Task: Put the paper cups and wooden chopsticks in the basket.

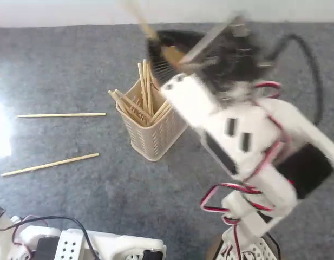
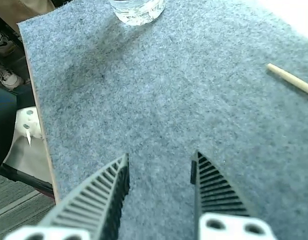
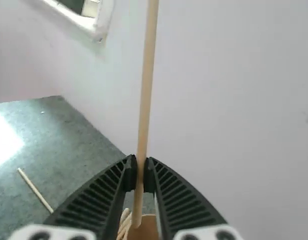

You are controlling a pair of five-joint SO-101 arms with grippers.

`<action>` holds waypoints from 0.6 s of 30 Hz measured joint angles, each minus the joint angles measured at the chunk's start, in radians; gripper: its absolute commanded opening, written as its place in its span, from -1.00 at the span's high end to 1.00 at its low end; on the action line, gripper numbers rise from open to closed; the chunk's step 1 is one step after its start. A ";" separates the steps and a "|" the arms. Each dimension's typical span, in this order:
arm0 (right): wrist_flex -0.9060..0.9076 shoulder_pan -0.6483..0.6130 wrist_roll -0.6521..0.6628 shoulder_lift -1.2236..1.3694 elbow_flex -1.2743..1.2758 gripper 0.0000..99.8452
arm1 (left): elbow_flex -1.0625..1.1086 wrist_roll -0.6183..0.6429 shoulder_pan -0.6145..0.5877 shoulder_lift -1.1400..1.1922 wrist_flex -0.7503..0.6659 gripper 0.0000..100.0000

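Grey felt mat (image 1: 74, 65) is covering the table, and a beige slotted basket (image 1: 156, 138) is standing near its middle, with a bundle of wooden chopsticks (image 1: 145, 92) crowding its mouth. The right gripper (image 3: 139, 172) is hanging just above the basket, its jaws pinching a single chopstick (image 3: 146, 90). A loose chopstick (image 1: 61, 115) and a second loose chopstick (image 1: 50, 164) are lying flat on the mat, well apart from the basket. The left gripper (image 2: 161, 167) is hovering over bare felt with jaws spread, holding nothing. A clear plastic bottle (image 2: 138, 10) is standing at the mat's edge.
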 measured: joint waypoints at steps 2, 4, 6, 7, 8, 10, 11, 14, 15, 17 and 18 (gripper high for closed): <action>0.000 0.052 -0.051 -0.041 0.054 0.98 | 0.000 0.000 0.000 0.000 0.000 0.61; 0.000 0.083 -0.092 -0.080 0.157 0.98 | 0.000 0.000 0.000 0.000 0.000 0.61; 0.000 0.091 -0.121 -0.112 0.276 0.98 | 0.000 0.000 0.000 0.000 0.000 0.61; 0.000 0.094 -0.130 -0.127 0.341 0.98 | 0.000 0.000 0.000 0.000 0.000 0.61; 0.000 0.097 -0.133 -0.141 0.397 0.98 | 0.000 0.000 0.000 0.000 0.000 0.61; 0.000 0.097 -0.140 -0.164 0.480 0.98 | 0.000 0.000 0.000 0.000 0.000 0.61; -0.002 0.097 -0.140 -0.173 0.508 0.98 | 0.000 0.000 0.000 0.000 0.000 0.61; -0.002 0.097 -0.166 -0.196 0.559 0.98 | 0.000 0.000 0.000 0.000 0.000 0.61; -0.002 0.097 -0.178 -0.201 0.571 0.98 | 0.000 0.000 0.000 0.000 0.000 0.61; -0.002 0.097 -0.195 -0.210 0.594 0.98 | 0.000 0.000 0.000 0.000 0.000 0.61; -0.002 0.097 -0.198 -0.216 0.606 0.98 | 0.000 0.000 0.000 0.000 0.000 0.61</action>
